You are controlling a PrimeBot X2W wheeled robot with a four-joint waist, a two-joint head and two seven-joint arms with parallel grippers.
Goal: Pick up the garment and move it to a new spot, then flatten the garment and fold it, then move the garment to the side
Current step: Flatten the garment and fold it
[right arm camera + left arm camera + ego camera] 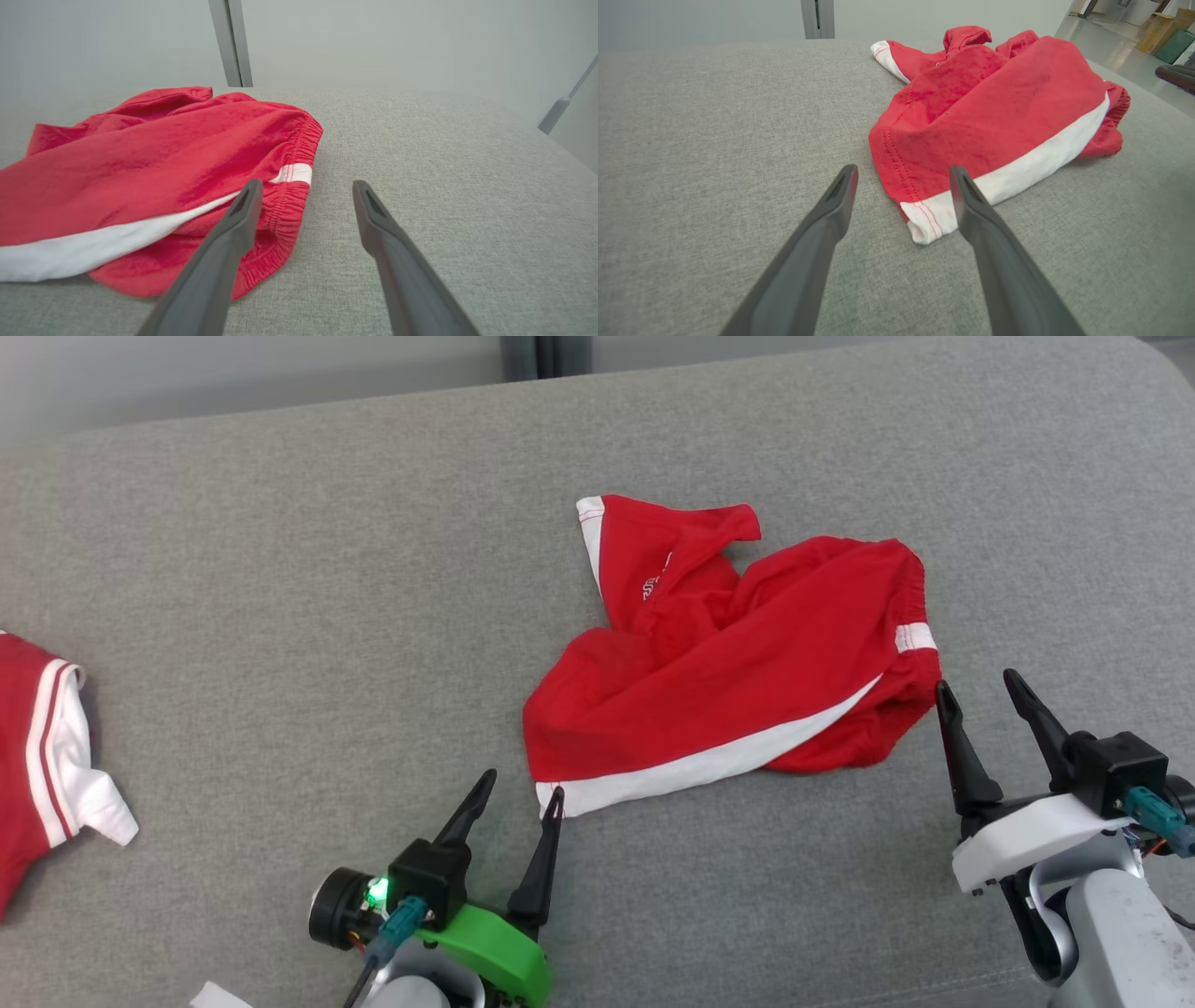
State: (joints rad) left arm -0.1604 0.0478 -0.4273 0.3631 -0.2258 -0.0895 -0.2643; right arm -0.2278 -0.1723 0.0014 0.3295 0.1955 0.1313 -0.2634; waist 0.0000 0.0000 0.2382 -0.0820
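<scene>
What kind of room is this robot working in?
Likely a lab or test room, not a home: a grey fabric-covered table, plain partition walls, and cardboard boxes on a shiny floor.

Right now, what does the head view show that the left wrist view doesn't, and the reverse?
Of the two, head view alone: a second red-and-white garment, far left on the grey cushion. Left wrist view alone: boxes on a floor beyond. Both: the red garment, crumpled, and the left gripper, jaws open, at its white hem corner.
</scene>
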